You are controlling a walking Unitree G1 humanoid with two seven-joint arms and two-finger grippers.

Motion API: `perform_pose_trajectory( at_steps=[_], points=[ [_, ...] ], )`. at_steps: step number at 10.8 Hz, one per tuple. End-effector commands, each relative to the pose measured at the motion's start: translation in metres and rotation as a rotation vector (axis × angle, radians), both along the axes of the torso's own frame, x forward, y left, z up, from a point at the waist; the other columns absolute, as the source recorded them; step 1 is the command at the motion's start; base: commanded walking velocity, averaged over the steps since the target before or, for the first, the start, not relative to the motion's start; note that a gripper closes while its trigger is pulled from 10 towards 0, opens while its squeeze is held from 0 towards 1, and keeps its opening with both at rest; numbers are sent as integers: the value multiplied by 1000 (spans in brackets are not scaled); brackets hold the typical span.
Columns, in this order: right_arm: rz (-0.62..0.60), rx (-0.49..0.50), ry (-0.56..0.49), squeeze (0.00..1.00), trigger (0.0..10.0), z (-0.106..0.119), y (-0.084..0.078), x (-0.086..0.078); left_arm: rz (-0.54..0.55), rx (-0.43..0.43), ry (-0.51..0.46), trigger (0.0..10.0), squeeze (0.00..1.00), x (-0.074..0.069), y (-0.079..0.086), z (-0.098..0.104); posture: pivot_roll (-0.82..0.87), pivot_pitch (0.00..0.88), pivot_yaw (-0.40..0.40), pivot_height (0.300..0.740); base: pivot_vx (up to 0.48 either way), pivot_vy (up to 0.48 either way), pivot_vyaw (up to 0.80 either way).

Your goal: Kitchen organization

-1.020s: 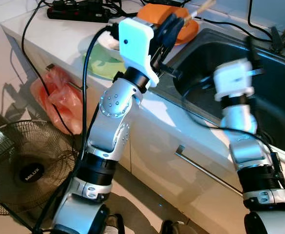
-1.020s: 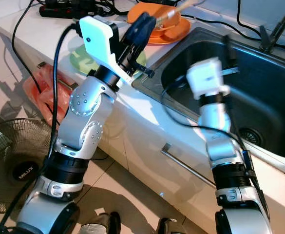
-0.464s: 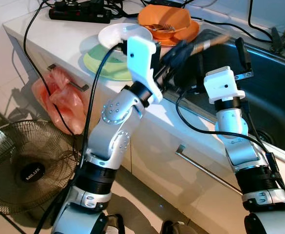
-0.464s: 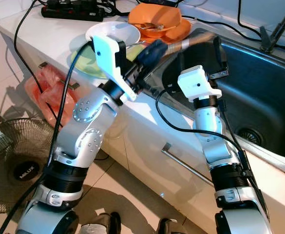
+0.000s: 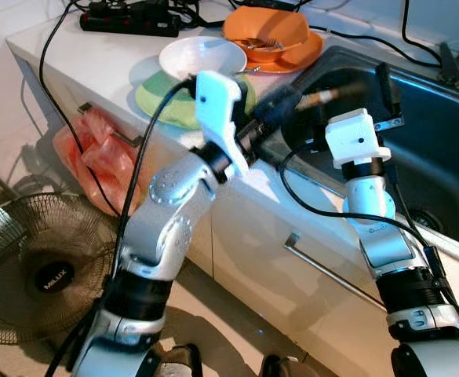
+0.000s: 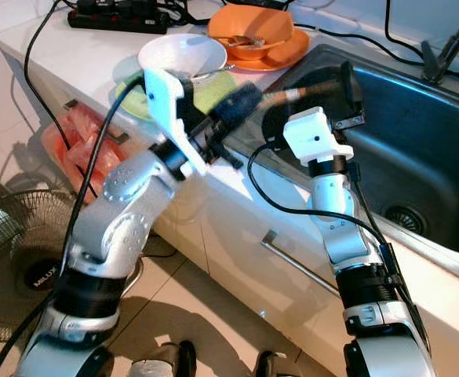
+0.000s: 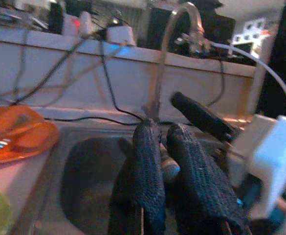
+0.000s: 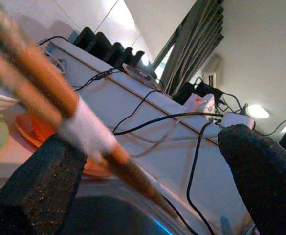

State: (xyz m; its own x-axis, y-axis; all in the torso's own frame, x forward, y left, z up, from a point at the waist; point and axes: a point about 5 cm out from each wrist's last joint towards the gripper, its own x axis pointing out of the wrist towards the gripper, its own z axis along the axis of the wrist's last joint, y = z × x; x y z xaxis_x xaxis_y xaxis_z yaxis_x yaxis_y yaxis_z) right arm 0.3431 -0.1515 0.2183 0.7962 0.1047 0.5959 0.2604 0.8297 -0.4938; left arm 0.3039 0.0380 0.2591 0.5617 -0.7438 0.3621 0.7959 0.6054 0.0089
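My left gripper (image 5: 282,100) is shut on a pair of wooden chopsticks (image 5: 331,96) with a pale band, held level over the near left corner of the steel sink (image 5: 441,149). In the left wrist view its fingers (image 7: 150,161) pinch the chopsticks (image 7: 169,167). My right gripper (image 5: 360,88) stands open at the chopsticks' free end. In the right wrist view the chopsticks (image 8: 59,110) cross between its spread fingers (image 8: 260,169), close to one finger; contact is unclear.
On the counter stand a white bowl (image 5: 202,56) on a green plate (image 5: 162,106), an orange bowl and plate (image 5: 272,31), and a power strip (image 5: 127,17) with cables. A red bag (image 5: 96,157) hangs at the cabinet. A fan (image 5: 45,271) stands on the floor.
My left gripper carried the chopsticks from the orange bowl down and right to the sink's edge. My right gripper barely moved as their free end came to it.
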Motion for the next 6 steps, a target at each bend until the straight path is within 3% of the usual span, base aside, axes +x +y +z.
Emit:
perform_pose_trajectory(
  at_steps=[1,5,6],
  points=[
    [4,13,13,0,10000,-4,0,0,-53,14,-27,10000,0,-7,-6,4,62,157,29,740,0,0,0],
    [11,15,10,0,10000,-3,2,-1,-37,37,-26,10000,0,-7,-5,3,60,157,28,740,0,0,0],
    [11,16,9,0,9176,-3,2,-1,-26,37,-23,10000,0,-6,-4,3,62,158,26,740,0,0,0]
  ],
)
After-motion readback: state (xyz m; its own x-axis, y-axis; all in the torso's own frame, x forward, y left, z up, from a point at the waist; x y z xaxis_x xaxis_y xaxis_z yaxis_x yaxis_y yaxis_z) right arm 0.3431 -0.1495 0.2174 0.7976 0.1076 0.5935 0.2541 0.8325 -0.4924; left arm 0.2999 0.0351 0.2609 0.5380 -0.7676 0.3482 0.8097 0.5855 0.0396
